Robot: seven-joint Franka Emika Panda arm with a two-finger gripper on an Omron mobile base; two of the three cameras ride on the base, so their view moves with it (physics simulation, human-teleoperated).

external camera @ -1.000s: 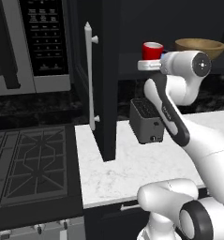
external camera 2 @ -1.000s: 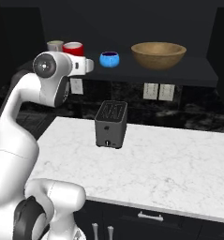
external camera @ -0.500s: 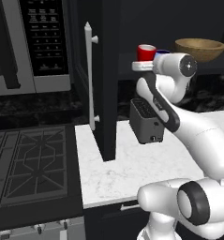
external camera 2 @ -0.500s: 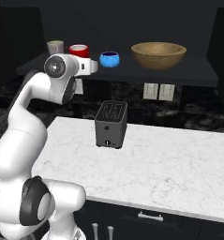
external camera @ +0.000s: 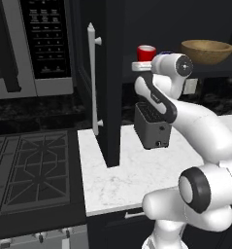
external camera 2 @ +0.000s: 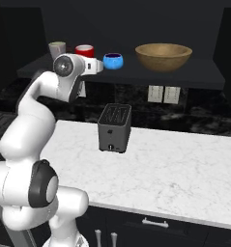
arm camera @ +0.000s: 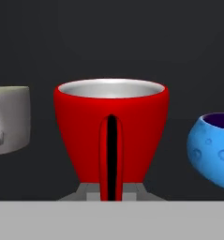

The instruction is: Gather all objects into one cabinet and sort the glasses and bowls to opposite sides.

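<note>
The small red cup [arm camera: 111, 131] is right in front of my hand, its handle facing me. My gripper [arm camera: 111, 191] is shut low on it, one finger on each side of the handle. In the base views the gripper [external camera: 140, 66] [external camera 2: 95, 65] sits just under the red cup [external camera: 146, 52] [external camera 2: 84, 50] on the open black cabinet's shelf [external camera 2: 136, 75]. The beige mug [external camera 2: 57, 48] [arm camera: 10, 119] stands to its left and the blue vessel [external camera 2: 113, 61] [arm camera: 212, 150] to its right. Farther right sits the wide wooden bowl [external camera 2: 164, 55] [external camera: 207, 50].
The cabinet door [external camera: 110, 97] stands open toward me, its long silver bar handle [external camera: 92, 78] at the left. A dark toaster [external camera 2: 115, 128] sits on the marble counter [external camera 2: 175, 173] below the shelf. A microwave [external camera: 44, 44] and stove grates [external camera: 25, 170] are to the left.
The hand has shifted the red cup deeper into the cabinet, between the beige mug and the blue vessel. Mug, blue vessel, bowl and toaster stayed put.
</note>
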